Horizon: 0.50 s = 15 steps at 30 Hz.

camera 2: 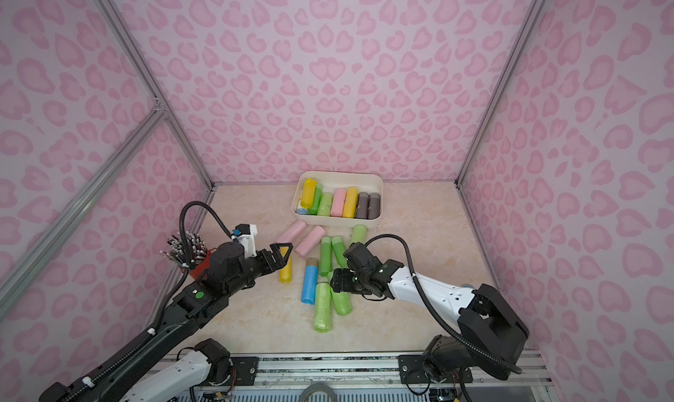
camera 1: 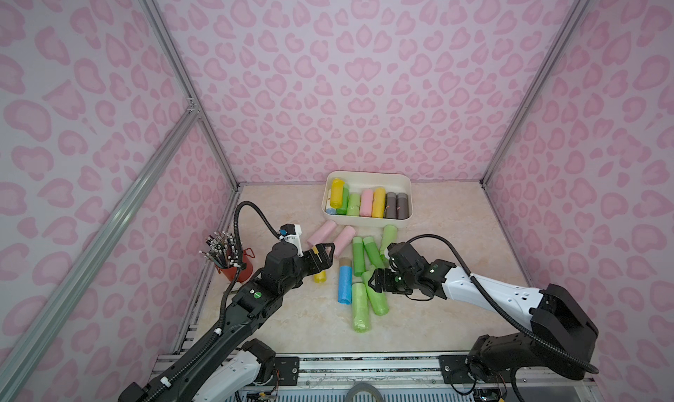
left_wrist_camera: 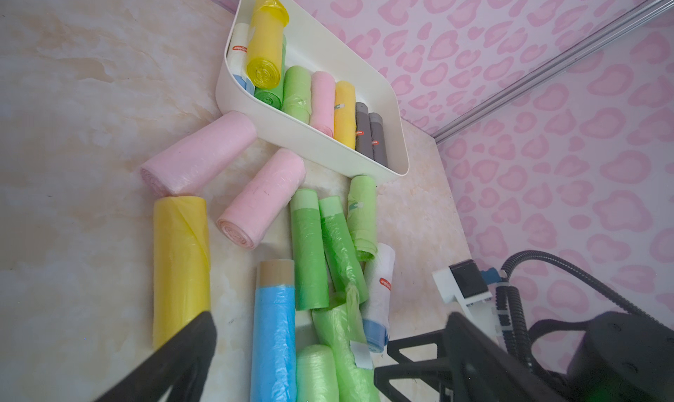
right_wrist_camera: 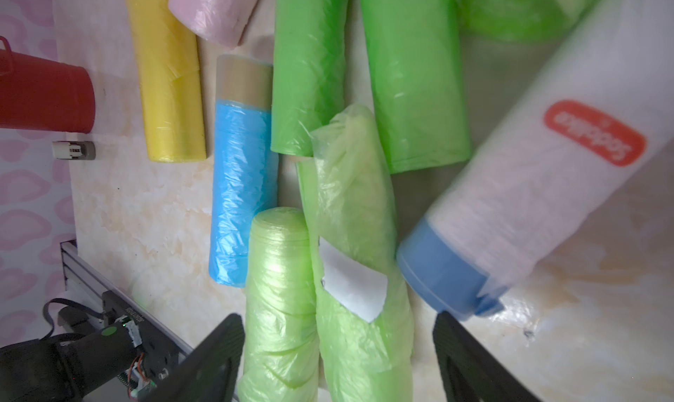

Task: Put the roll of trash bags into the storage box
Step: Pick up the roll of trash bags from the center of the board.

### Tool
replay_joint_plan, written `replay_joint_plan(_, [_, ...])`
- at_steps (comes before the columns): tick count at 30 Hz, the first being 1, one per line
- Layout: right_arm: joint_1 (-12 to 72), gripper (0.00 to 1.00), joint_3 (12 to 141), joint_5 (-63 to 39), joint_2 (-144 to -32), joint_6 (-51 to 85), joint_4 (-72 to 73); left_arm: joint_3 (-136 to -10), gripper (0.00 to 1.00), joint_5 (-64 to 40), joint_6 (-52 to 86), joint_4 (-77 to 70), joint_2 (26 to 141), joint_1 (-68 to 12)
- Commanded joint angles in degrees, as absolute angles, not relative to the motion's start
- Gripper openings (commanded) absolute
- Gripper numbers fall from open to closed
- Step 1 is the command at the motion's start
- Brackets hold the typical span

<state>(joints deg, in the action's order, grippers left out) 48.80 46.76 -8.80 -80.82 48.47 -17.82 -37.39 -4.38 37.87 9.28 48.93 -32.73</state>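
The cream-white storage box (camera 1: 364, 219) (camera 2: 335, 219) (left_wrist_camera: 310, 141) stands at the back of the table and holds several rolls. Loose rolls of trash bags lie in front of it. My right gripper (camera 1: 372, 281) (camera 2: 333, 281) (right_wrist_camera: 337, 345) is open and low, its jaws straddling two pale green rolls (right_wrist_camera: 281, 291) (right_wrist_camera: 357, 236) lying side by side. A white roll with a blue cap (right_wrist_camera: 529, 185) (left_wrist_camera: 379, 283) lies just beside one finger. My left gripper (camera 1: 328, 256) (camera 2: 286, 254) (left_wrist_camera: 302, 345) hangs open and empty over the yellow roll (camera 1: 320, 277) (left_wrist_camera: 180, 265) and the blue roll (camera 1: 344, 285) (left_wrist_camera: 273, 338).
Two pink rolls (camera 1: 321, 232) (camera 1: 344, 240) and darker green rolls (camera 1: 358, 260) lie between the grippers and the box. A red cup of pencils (camera 1: 237, 269) stands at the left wall. Patterned walls close in three sides.
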Motion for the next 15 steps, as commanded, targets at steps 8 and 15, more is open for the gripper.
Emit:
replay_joint_plan(8, [50.2, 0.74, 47.3, -6.6, -85.3, 47.4, -19.5, -37.5, 1.0, -4.7, 38.9, 7.7, 48.2, -32.7])
replay_joint_plan(15, [51.1, 0.74, 48.4, -4.9, -87.6, 46.7, -21.6, -37.3, 1.0, -4.9, 38.9, 7.2, 48.7, -32.8])
